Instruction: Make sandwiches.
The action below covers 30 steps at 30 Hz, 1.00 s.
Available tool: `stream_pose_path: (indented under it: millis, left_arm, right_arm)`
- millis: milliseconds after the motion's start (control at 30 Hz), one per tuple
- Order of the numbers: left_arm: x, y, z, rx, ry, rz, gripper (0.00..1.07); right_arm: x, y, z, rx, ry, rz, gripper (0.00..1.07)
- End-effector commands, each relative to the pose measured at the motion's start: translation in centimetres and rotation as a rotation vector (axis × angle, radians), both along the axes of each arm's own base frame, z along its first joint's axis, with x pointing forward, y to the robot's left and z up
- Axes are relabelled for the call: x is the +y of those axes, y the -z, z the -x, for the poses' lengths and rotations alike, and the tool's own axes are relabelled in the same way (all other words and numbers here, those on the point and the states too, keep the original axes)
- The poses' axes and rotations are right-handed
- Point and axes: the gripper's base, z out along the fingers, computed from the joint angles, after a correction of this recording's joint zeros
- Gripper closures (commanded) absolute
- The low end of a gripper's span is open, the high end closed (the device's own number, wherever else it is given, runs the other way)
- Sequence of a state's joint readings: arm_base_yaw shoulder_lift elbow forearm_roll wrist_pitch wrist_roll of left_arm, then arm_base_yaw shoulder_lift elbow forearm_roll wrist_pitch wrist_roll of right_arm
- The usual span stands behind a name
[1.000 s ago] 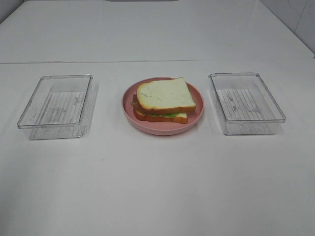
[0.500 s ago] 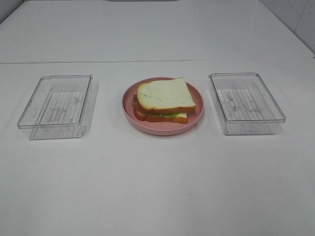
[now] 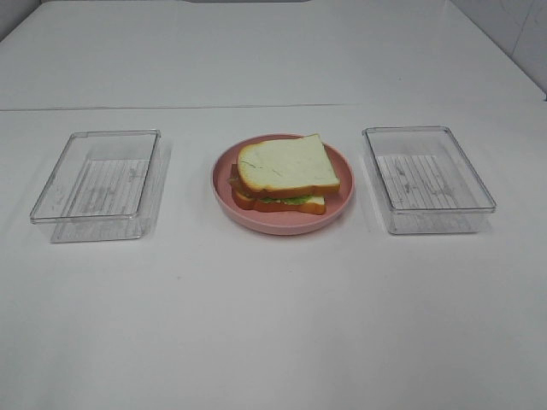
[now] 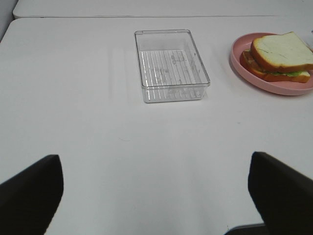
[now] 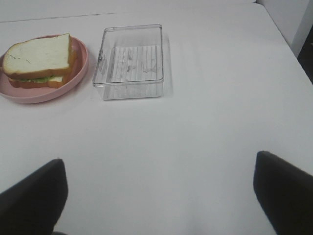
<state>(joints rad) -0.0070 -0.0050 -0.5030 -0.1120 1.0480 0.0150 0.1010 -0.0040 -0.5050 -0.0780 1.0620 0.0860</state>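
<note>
One stacked sandwich (image 3: 286, 173) lies on a pink round plate (image 3: 224, 190) at the table's middle: white bread with orange-brown crust on top, green lettuce and a second slice showing beneath. The left wrist view shows the same sandwich (image 4: 281, 56), and so does the right wrist view, sandwich (image 5: 39, 59). Neither arm shows in the exterior view. My left gripper (image 4: 155, 188) is open, its dark fingertips (image 4: 32, 188) wide apart over bare table, well short of the plate. My right gripper (image 5: 159, 193) is open too, holding nothing, with one fingertip (image 5: 283, 188) at the frame's edge.
Two clear plastic trays flank the plate, the left tray (image 3: 98, 184) and the right tray (image 3: 427, 178); both hold nothing. The left tray (image 4: 170, 64) and right tray (image 5: 130, 60) also show in the wrist views. A table seam (image 3: 171, 108) runs behind them.
</note>
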Motion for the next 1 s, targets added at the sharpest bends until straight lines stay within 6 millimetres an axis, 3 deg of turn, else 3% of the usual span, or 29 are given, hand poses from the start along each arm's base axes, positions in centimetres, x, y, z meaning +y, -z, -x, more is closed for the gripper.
stream_pose_path:
  millis: [33,1000]
  left_arm:
    - [-0.04,0.0,0.22,-0.032,0.0,0.008,0.12]
    - [-0.21,-0.02,0.15,-0.033,-0.068,0.019,0.12]
  right_arm:
    - [-0.01,0.02,0.15,-0.023,-0.005,0.007,0.09]
    - [-0.01,0.02,0.15,-0.023,-0.005,0.007,0.09]
